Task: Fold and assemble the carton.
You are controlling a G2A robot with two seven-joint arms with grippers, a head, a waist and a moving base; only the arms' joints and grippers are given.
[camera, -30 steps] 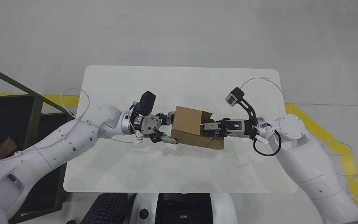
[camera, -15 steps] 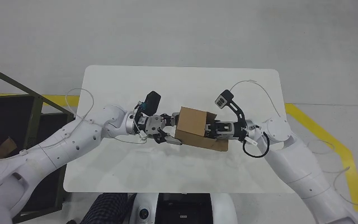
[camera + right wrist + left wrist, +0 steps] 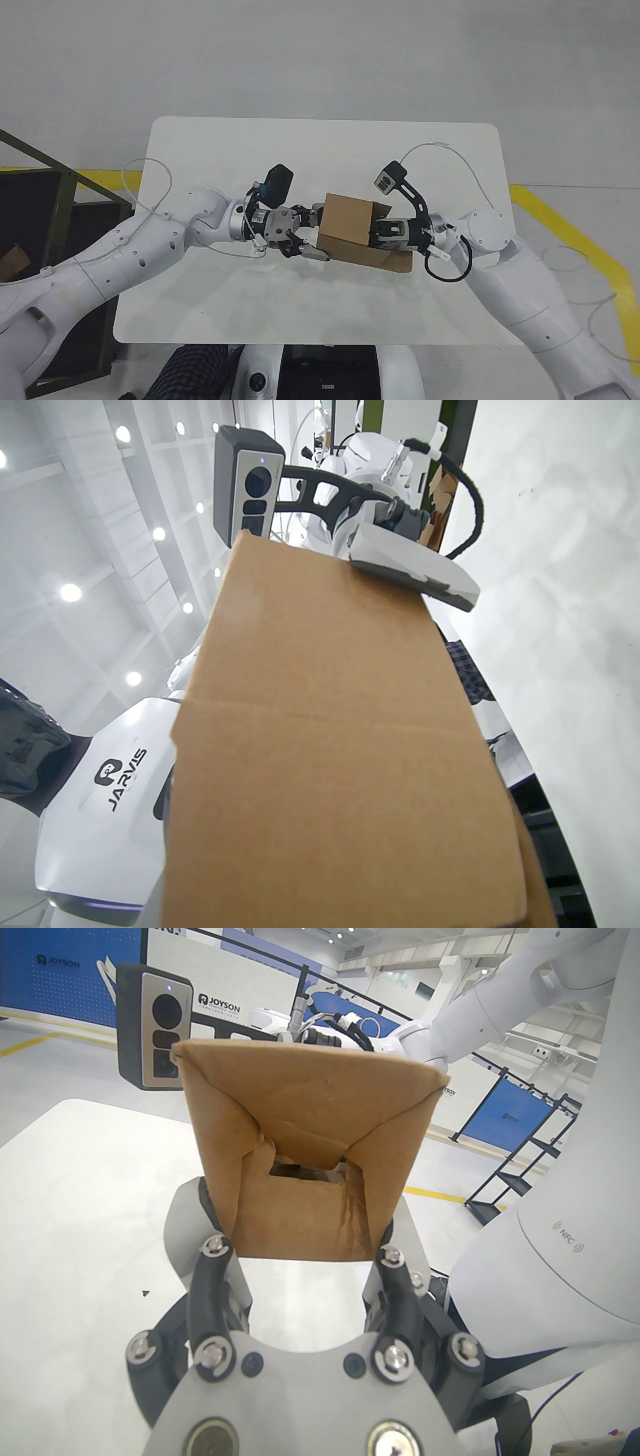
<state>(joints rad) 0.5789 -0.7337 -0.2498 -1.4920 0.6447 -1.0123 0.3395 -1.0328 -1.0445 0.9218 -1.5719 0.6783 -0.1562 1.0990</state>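
Where the white worktop [image 3: 200, 300] reaches its middle, there is one brown carton [image 3: 350, 222]. Its end flaps are folded inward with a small dark slot left between them; the interior is hidden.

Left gripper [image 3: 300, 1208]: clamped, fingers [image 3: 182, 1228] partly open and gripping the carton's folded end, one lying along a side panel.

Right gripper [image 3: 385, 234]: at the carton's opposite end, beside a raised flap; clenched or released cannot be told.

The carton is well apart from all four worktop edges. Bare surface runs to the far edge and both far corners. A dark rack [image 3: 40, 210] stands beyond the left edge.
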